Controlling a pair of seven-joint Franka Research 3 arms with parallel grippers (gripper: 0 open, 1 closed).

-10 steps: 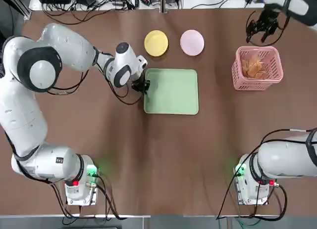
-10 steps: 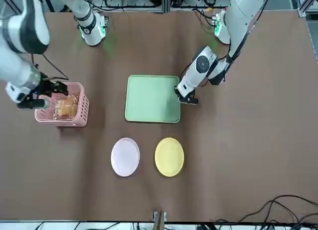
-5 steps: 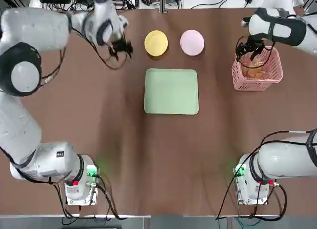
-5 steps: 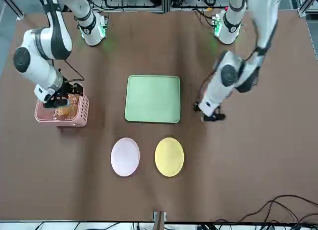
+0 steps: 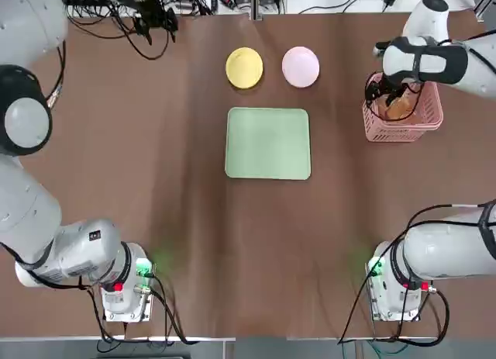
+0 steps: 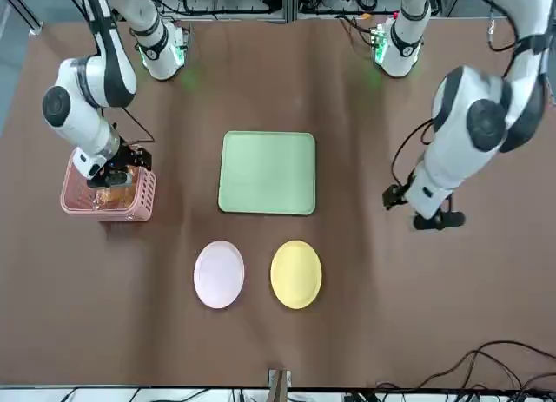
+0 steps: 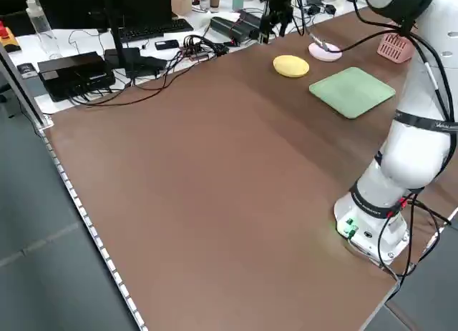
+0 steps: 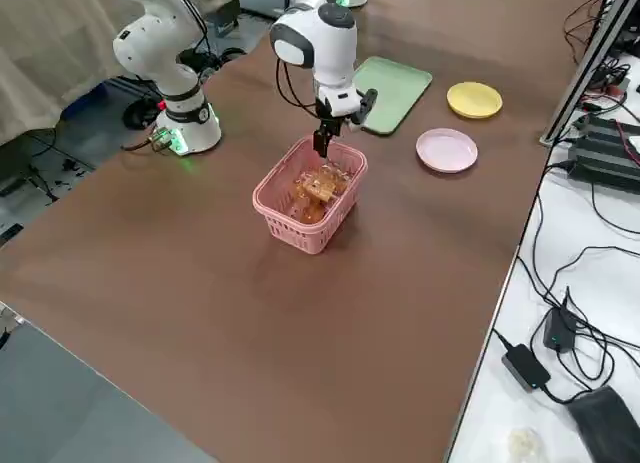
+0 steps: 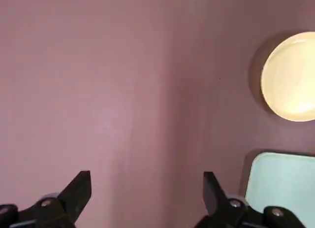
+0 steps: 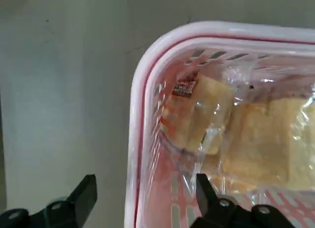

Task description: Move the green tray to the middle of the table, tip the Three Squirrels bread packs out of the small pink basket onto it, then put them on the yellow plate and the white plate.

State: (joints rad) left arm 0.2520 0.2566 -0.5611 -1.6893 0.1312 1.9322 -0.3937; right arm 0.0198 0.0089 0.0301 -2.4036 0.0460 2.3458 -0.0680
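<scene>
Nearest you, both arm bases sit at the near edge of the worktop [image 5: 194, 243], brown cloth, nothing else down there.

Mid worktop: green tray [image 5: 268, 143] lies flat w/ nothing on it, roughly centred betw. the arms.

Just past the tray's far edge you've got the yellow plate [image 5: 244, 67] on the left and the white plate [image 5: 301, 67] beside it on the right, close but apart, both bare.

Right side, about level w/ the tray's far half: small pink basket [image 5: 404, 108] stands upright, well apart from the tray. Three Squirrels bread packs [image 10: 231, 134] are piled inside it, clear wrap w/ orange-brown slices. Right pincer [image 10: 145, 193] hangs over the basket's rim on the tray-facing side; fingers spread open, one outside the wall and one over the inside, straddling the rim. Can't tell if they touch it.

Far left corner: left pincer [image 9: 146, 191] is up above the worktop, well apart from everything, open and holding nothing. Its wrist view shows bare cloth betw. the fingers, w/ the yellow plate and a tray corner off to one side.
</scene>
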